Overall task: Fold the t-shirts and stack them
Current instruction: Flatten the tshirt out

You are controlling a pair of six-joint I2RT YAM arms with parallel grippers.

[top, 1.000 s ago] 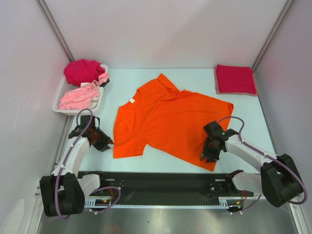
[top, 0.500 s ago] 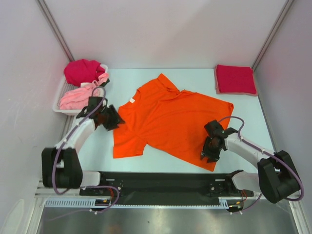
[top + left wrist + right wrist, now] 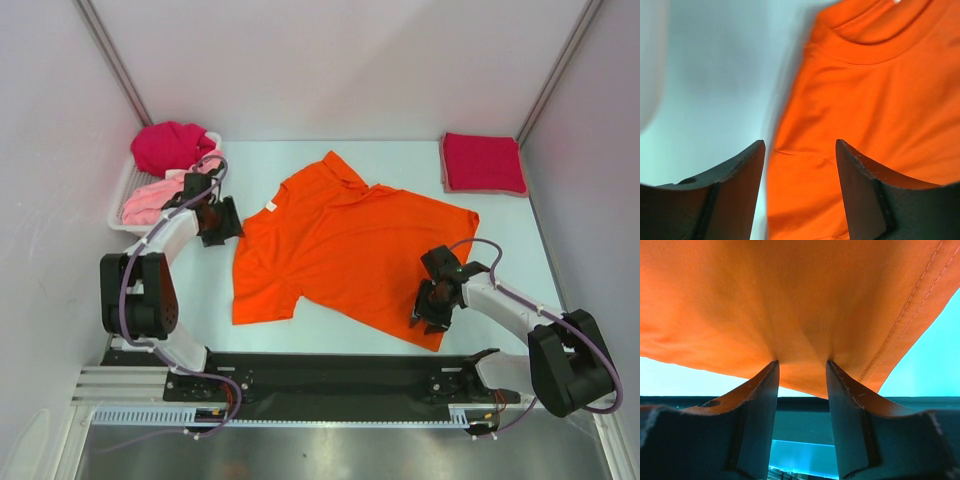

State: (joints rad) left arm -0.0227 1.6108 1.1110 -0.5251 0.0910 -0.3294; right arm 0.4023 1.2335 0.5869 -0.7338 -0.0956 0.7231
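Orange t-shirt spread over mid-table, collar toward 10 o'clock. Just beside that collar edge, left gripper. At the hem, 5 o'clock, right gripper over the cloth. Far at 10 o'clock, white tray with magenta t-shirt and pale pink t-shirt. At 2 o'clock, folded crimson t-shirt.

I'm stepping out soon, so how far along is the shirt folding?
Done: one crimson shirt lies folded at the far right. In hand: the orange shirt lies spread flat, unfolded; its near hem sits between the fingers of the right gripper, the left gripper open at its left edge. Left: the magenta shirt and pink shirt, crumpled in the tray.
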